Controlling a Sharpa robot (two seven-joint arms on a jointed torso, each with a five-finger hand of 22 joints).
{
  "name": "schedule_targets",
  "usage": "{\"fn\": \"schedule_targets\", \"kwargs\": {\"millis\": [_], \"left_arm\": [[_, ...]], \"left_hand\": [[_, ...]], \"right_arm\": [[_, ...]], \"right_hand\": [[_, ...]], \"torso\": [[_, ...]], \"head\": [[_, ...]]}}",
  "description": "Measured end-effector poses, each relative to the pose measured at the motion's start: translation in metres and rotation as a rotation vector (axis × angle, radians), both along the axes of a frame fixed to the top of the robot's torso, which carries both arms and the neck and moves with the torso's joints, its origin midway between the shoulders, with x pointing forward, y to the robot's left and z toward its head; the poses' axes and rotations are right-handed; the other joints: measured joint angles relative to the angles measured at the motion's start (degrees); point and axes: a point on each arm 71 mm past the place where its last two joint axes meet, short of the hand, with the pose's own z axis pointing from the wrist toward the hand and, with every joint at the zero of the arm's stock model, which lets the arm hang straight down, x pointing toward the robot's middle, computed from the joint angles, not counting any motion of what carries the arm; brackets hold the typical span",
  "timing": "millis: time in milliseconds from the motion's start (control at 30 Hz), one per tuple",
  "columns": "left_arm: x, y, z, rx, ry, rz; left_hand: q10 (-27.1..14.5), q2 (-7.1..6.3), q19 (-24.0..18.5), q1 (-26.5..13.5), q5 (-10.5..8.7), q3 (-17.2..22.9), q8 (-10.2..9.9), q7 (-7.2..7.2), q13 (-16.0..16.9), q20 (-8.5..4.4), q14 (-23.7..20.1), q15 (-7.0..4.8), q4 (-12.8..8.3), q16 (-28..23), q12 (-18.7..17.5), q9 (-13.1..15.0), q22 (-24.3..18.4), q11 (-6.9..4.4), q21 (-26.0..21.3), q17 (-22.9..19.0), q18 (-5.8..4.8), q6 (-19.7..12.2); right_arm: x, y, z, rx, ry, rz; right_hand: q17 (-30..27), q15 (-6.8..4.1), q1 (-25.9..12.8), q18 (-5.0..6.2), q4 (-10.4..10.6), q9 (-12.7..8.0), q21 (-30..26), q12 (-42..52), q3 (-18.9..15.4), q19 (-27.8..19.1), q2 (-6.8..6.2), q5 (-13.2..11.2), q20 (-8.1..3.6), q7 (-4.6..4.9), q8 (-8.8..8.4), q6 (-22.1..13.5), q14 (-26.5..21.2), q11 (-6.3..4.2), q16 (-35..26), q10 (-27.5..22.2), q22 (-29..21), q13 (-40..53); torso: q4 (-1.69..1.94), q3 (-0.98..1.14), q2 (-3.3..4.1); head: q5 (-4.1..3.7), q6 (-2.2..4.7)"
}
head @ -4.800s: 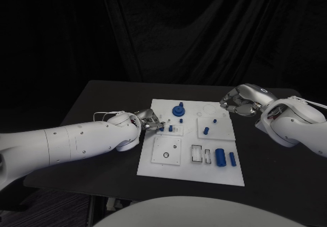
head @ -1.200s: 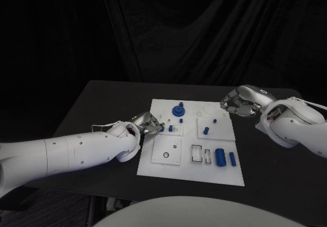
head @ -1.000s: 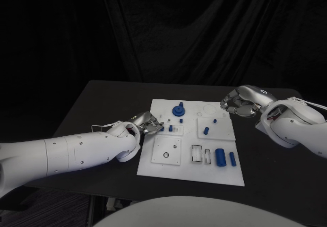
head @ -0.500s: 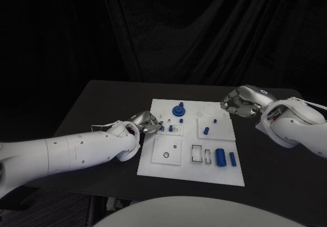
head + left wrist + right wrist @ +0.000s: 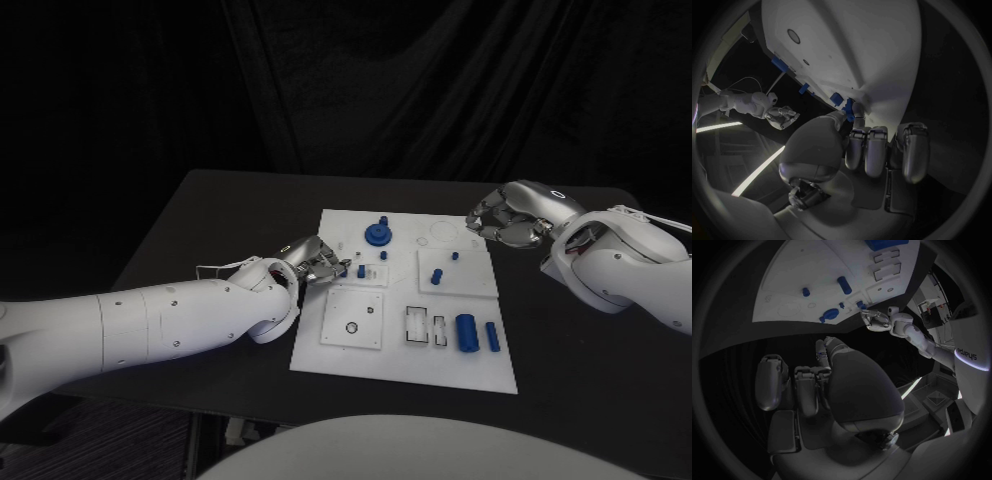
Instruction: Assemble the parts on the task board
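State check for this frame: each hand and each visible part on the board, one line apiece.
left hand: at the task board's left edge, fingertips near a small blue part.
right hand: fingers curled in, holding nothing, beside the board's far right corner.
task board: flat on the table.
blue cylinder: lying on its side.
blue gear piece: seated on the board.
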Motion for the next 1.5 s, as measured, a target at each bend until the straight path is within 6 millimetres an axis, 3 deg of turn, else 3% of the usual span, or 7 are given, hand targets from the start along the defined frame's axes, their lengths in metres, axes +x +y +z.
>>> {"fn": "schedule_targets", "kwargs": {"millis": [100,333,533,900,967,1233,1500], "left_arm": [[-0.0001,0.0,-0.0001,0.001,0.002,-0.002],[0.0002,0.001,-0.0004,0.003,0.004,-0.001],[0.0007,0.0016,-0.0006,0.004,0.004,0.001],[0.0012,0.0031,-0.0005,0.005,0.0,0.003],[0.0012,0.0035,-0.0004,0.003,-0.003,0.002],[0.0015,0.0023,0.0007,-0.009,-0.022,-0.02],[0.0023,0.0007,0.0013,-0.018,-0.036,-0.042]], "left_hand": [[0.0,0.25,0.0,-2.31,-3.31,-1.59,0.0,0.18,0.0,0.0,0.0,0.0,0.01,0.0,0.0,-0.2,0.0,0.0,0.21,0.0,-0.01,0.43],[0.0,0.81,0.0,-6.13,-6.73,-5.16,0.0,0.18,0.0,0.0,0.0,0.0,0.04,0.0,0.0,-0.32,0.0,0.0,0.21,0.0,-0.01,0.42],[0.0,1.29,0.0,-6.95,-6.95,-6.03,0.0,0.18,0.0,0.0,0.0,0.0,0.08,0.0,0.0,-0.32,0.0,0.0,0.21,0.0,0.0,0.42],[0.0,6.46,0.0,-13.89,-6.14,-11.92,0.0,0.39,0.0,0.0,0.0,0.0,0.07,0.0,0.0,0.13,0.0,0.0,0.21,0.0,0.0,0.63],[0.0,7.68,0.0,-14.09,-4.87,-12.42,0.46,0.39,0.0,0.0,0.0,0.0,0.04,0.0,0.0,0.55,0.0,0.0,0.21,0.0,0.0,0.63],[0.0,10.35,0.0,-14.4,-4.22,-13.3,1.42,0.09,0.0,0.0,0.0,0.0,0.12,0.0,0.0,1.6,0.0,0.0,0.21,0.0,-0.01,1.34],[0.0,11.85,0.0,-14.29,-3.61,-13.78,1.65,0.09,0.0,0.0,0.0,0.0,-0.05,0.0,0.0,1.91,0.0,0.0,0.21,0.0,0.0,1.33]], "right_arm": [[0.0,0.0,-0.0001,0.0,0.001,0.0],[0.0001,-0.0002,-0.0002,-0.001,0.002,-0.001],[0.0,-0.0002,-0.0005,-0.002,0.003,-0.001],[-0.0002,-0.0003,-0.0011,-0.002,0.005,-0.001],[-0.0002,-0.0004,-0.0011,-0.002,0.005,-0.002],[-0.0003,-0.0003,-0.0014,-0.002,0.005,-0.002],[-0.0004,-0.0003,-0.0015,-0.002,0.006,-0.002]], "right_hand": [[0.0,0.0,0.0,0.0,0.0,0.0,0.0,0.0,0.0,0.0,0.0,0.0,0.0,0.0,0.0,0.0,0.0,0.0,0.0,0.0,0.0,0.0],[0.0,0.0,0.0,0.0,0.0,-0.01,0.0,0.0,0.0,0.0,0.0,0.0,0.0,0.0,0.0,0.0,0.0,0.0,0.0,0.0,0.0,0.0],[0.0,0.0,0.0,0.0,0.0,-0.01,0.0,0.0,0.0,0.0,0.0,0.0,0.0,0.0,0.0,0.0,0.0,0.0,0.0,0.0,0.0,0.0],[0.0,0.0,0.0,0.0,0.0,0.04,0.0,0.0,0.0,0.0,0.0,0.0,0.0,0.0,0.0,0.0,0.0,0.0,0.0,0.0,0.0,0.0],[0.0,0.0,0.0,0.0,0.1,0.04,0.0,0.0,0.1,0.0,0.0,0.23,0.0,0.0,0.0,0.0,0.0,0.0,0.0,0.0,0.0,0.0],[0.0,0.0,0.0,0.0,0.16,0.03,0.0,0.0,0.16,0.0,0.0,0.23,0.0,0.0,0.0,0.0,0.0,0.0,0.0,0.0,0.0,0.0],[0.0,0.0,0.0,0.0,0.16,0.03,0.0,0.0,0.16,0.0,0.0,0.23,0.0,0.0,0.0,0.0,0.0,0.0,0.0,0.0,0.0,0.0]], "torso": [[-0.01,0.0,0.0],[-0.01,0.0,0.01],[-0.01,-0.01,0.01],[0.02,-0.01,0.01],[0.02,-0.01,0.01],[-0.01,-0.01,0.01],[-0.01,0.0,-0.01]], "head": [[0.02,0.0],[0.01,0.0],[0.01,0.0],[0.01,0.0],[0.04,0.0],[0.12,0.0],[0.11,0.0]]}}
